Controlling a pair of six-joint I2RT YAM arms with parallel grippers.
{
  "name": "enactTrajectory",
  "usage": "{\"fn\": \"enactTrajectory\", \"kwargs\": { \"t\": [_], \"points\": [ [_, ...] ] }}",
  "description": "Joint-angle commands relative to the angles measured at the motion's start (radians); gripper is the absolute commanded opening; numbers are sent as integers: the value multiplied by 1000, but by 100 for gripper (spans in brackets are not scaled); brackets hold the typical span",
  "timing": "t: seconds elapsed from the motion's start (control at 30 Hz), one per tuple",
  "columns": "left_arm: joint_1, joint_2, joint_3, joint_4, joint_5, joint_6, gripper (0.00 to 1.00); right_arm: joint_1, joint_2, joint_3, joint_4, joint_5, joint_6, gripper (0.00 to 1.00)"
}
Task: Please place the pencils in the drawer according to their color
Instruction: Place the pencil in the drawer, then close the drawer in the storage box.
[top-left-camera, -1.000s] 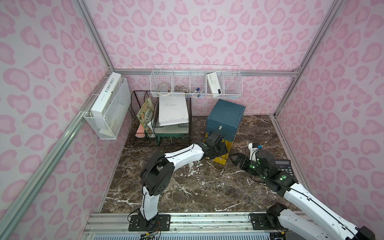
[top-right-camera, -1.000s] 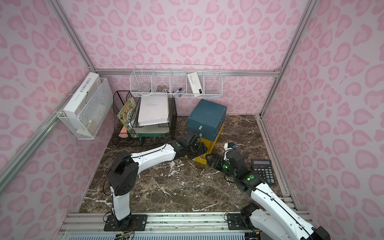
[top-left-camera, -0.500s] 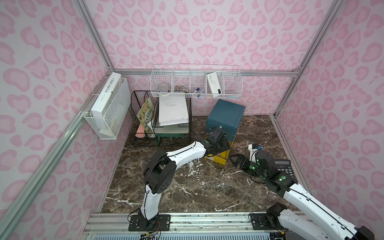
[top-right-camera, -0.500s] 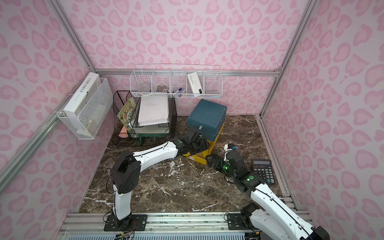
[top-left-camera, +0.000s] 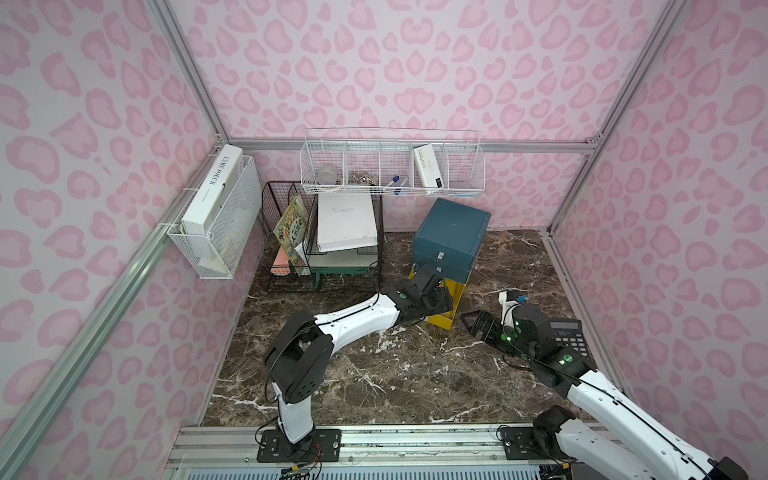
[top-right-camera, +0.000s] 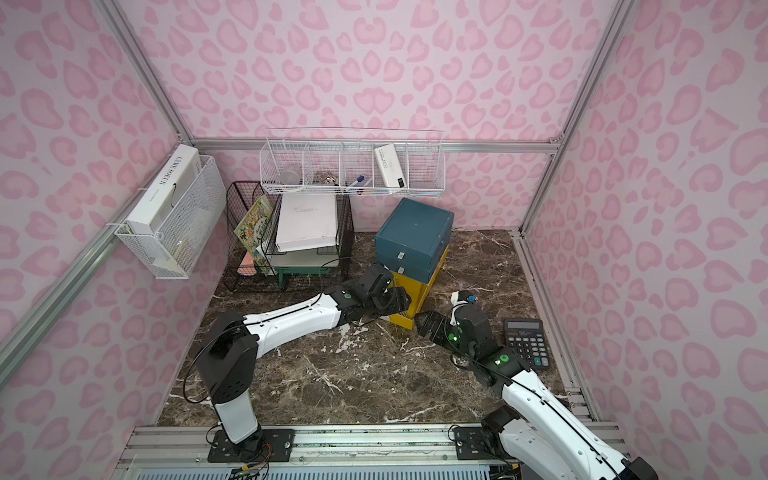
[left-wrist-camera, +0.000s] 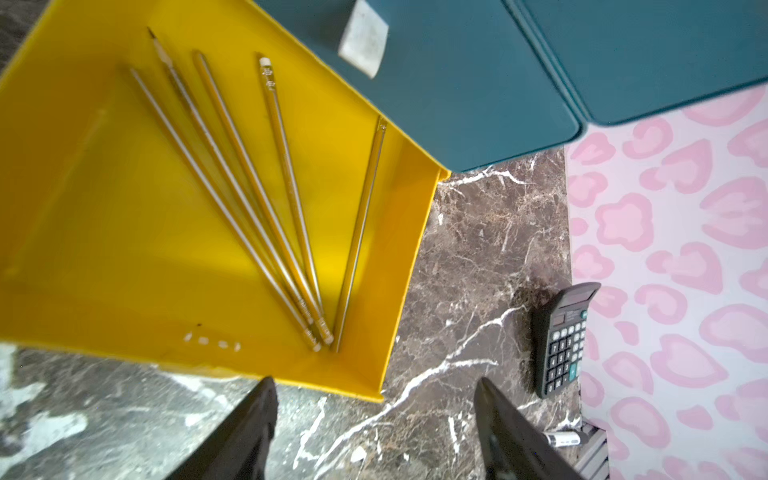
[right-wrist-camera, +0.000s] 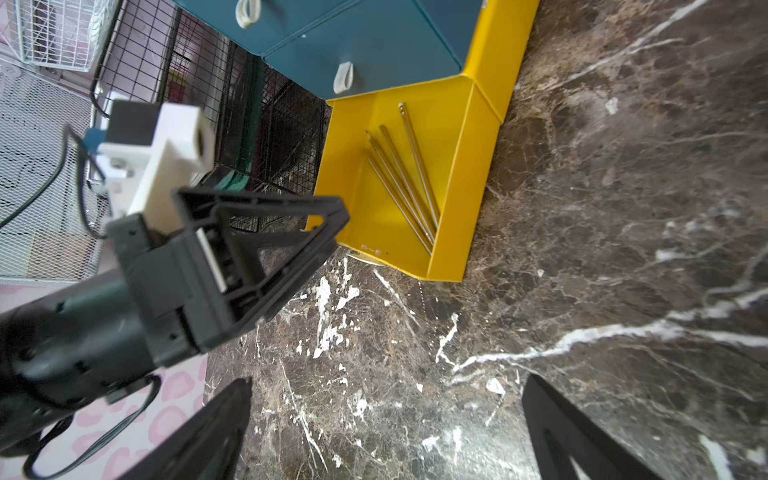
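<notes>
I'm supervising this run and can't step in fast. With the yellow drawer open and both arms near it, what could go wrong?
The left gripper and right gripper, both open, hang close together before the yellow drawer; they might collide. Pushing the drawer shut could shove the whole cabinet instead. The right arm passes beside the calculator and may knock it.

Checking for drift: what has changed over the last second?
The left gripper has drawn back slightly from the open yellow drawer, jaws open, nothing gripped or released. The right gripper, teal cabinet and calculator stayed put.
</notes>
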Motion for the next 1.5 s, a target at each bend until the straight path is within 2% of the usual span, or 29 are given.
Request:
{"fn": "enactTrajectory", "kwargs": {
  "t": [0.0,0.13,0.33,0.4,0.63,0.8,1.07,1.3,1.47],
  "points": [
    [2,-58,-68,-11,-10,60,75,-7,-6,-17,17,-12,2,100],
    [6,-108,-136,-56,-39,138,74,-15,-8,-34,20,-17,3,100],
    [5,-122,-205,-76,-112,324,67,-23,-10,-52,20,-18,6,100],
    [5,-113,-225,-56,-135,370,59,-25,-13,-62,20,-19,11,100],
    [5,-45,-246,84,-147,429,14,-31,-17,-84,19,-16,19,100],
    [4,38,-211,164,-157,430,0,-38,-9,-84,10,-18,13,100],
    [9,134,-137,274,-202,446,0,-64,13,-84,-3,-35,-10,100],
    [10,238,-41,350,-271,410,0,-88,37,-83,-14,-51,-32,100],
    [12,292,-60,581,-324,432,0,-98,57,-75,-27,-56,-47,100]
  ]
}}
